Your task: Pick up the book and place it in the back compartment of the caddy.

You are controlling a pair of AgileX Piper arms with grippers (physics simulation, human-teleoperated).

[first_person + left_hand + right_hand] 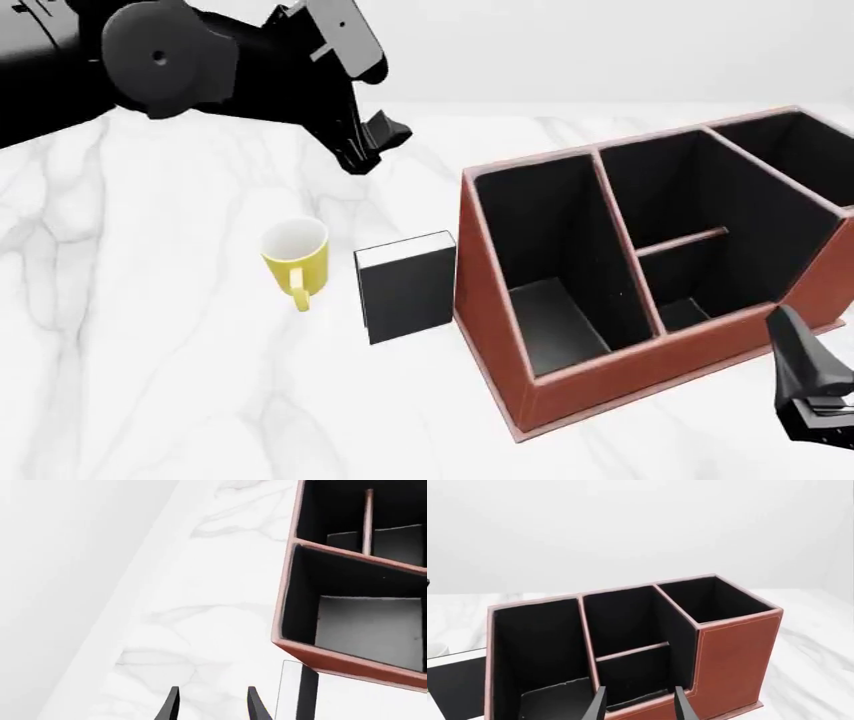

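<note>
The black book point(407, 287) stands upright on the marble table, its white page edge facing up, right against the long left wall of the reddish-brown caddy point(501, 330). The book also shows in the left wrist view as a thin strip point(308, 692) and at the edge of the right wrist view point(454, 685). A low divider splits the caddy's middle section, and the back compartment point(674, 185) point(620, 617) is its far half. My left gripper point(378, 138) point(213, 709) hangs open above the table behind the book. My right gripper point(805, 375) point(640, 706) is open at the caddy's near right corner.
A yellow mug point(294, 256) stands upright just left of the book. The caddy also has a long full-width cell point(547, 260) beside the book and a square cell point(787, 160) at the far right. The table's far edge meets a white backdrop.
</note>
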